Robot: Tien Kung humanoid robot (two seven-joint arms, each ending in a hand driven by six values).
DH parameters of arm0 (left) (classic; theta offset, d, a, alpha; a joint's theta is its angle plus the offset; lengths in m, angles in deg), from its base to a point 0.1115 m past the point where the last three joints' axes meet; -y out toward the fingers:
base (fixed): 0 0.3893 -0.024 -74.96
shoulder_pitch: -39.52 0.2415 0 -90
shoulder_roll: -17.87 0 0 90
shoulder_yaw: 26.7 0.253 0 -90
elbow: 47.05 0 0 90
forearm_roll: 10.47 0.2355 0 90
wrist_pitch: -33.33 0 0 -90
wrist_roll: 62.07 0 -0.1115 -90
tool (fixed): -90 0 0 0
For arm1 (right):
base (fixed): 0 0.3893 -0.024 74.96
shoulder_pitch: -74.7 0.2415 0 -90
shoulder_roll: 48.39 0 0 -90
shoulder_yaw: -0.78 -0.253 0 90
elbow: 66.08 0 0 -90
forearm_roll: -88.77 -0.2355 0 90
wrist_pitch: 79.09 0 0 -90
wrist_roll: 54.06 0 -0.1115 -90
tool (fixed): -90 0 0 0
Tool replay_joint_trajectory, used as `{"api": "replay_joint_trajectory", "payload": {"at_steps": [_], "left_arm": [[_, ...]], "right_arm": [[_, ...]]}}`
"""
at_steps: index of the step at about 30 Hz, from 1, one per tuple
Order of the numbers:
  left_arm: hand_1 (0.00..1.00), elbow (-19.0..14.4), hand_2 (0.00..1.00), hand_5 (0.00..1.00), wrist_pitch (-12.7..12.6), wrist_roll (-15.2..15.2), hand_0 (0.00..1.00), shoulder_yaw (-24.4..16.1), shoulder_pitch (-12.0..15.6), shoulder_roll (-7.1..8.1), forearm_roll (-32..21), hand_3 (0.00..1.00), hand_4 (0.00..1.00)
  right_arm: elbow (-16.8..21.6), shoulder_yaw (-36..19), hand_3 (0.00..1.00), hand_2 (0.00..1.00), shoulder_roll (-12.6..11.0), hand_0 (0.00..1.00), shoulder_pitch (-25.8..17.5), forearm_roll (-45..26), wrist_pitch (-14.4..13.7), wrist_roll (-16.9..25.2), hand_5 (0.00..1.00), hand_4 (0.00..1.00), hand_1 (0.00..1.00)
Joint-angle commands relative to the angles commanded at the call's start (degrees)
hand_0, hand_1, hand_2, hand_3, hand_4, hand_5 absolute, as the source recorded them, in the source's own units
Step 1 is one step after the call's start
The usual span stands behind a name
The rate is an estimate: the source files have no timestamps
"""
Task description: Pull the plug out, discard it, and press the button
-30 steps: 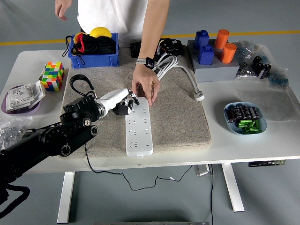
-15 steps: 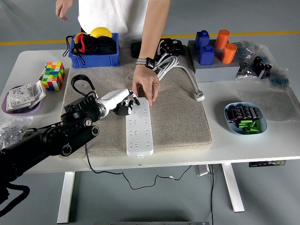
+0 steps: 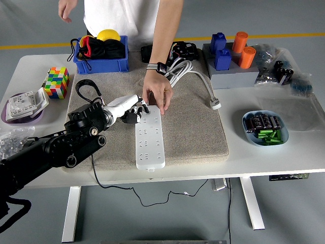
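Observation:
A white power strip lies lengthwise on the beige mat. My left hand sits at the strip's far left corner, its fingers closed and touching the strip. A black cable loops behind my wrist. A person's hand presses down on the strip's far end with the fingers together. My right arm does not appear.
A blue bin with dark items stands at the back left. A Rubik's cube and a purple plate lie at the left. White cables, blue and orange blocks and a blue dish are on the right.
My left hand has stayed nearly still at the strip. The person's hand stays on the strip.

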Motion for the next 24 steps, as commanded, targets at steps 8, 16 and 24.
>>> {"api": "replay_joint_trajectory", "payload": {"at_steps": [8, 16, 24], "left_arm": [[0.002, 0.41, 0.061, 0.002, -0.12, -0.08, 0.008, 1.14, -0.18, -0.15, 1.11, 0.607, 0.052], [0.002, -1.98, 0.061, 0.002, -0.34, -0.32, 0.007, -1.21, 0.4, 0.18, 2.06, 0.606, 0.055], [0.002, -7.19, 0.061, 0.002, -0.57, -0.34, 0.007, -6.18, 1.14, 0.91, 3.73, 0.605, 0.057]], "right_arm": [[0.0, 0.07, 0.619, 0.651, 0.04, 0.754, 0.09, -0.21, -0.03, 0.12, 0.504, 0.659, 0.663], [0.0, -0.24, 0.619, 0.651, 0.04, 0.754, -0.06, 0.1, -0.04, -0.01, 0.503, 0.66, 0.663], [0.0, 0.0, 0.619, 0.651, 0.05, 0.754, -0.05, -0.07, -0.08, 0.18, 0.505, 0.66, 0.664]]}}
